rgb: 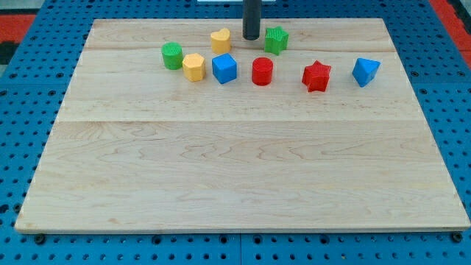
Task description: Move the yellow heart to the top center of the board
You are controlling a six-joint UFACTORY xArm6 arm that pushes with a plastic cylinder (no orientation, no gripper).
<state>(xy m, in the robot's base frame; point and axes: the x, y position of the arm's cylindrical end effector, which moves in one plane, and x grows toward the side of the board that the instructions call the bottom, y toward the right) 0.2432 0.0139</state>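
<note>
Wooden board [243,169] lies on a blue pegboard surface [22,147]. All blocks sit in the top third of the board, in a loose row.

My tip [252,37] is down near the top edge, approx. centre of the board's width. No claw on this arm, just the dark rod, so nothing to open or close. Tip stands between two blocks: yellow heart [220,40] just to the view's left, green star [276,39] just to the view's right. Small gap shows on both sides; touching neither, as far as I can tell.

The yellow heart is near the top edge, slightly left of centre.

Rest of the row, left to right:
- green cylinder [172,55], farthest left
- yellow hexagon [193,66], just beside the green cylinder, bottom-right of it
- blue cube [224,68], right below the heart, near the hexagon
- red cylinder [262,71], below the tip and a bit right
- red star [316,76], well right of the red cylinder
- blue block [365,71], wedge-like, exact shape unclear, farthest right
</note>
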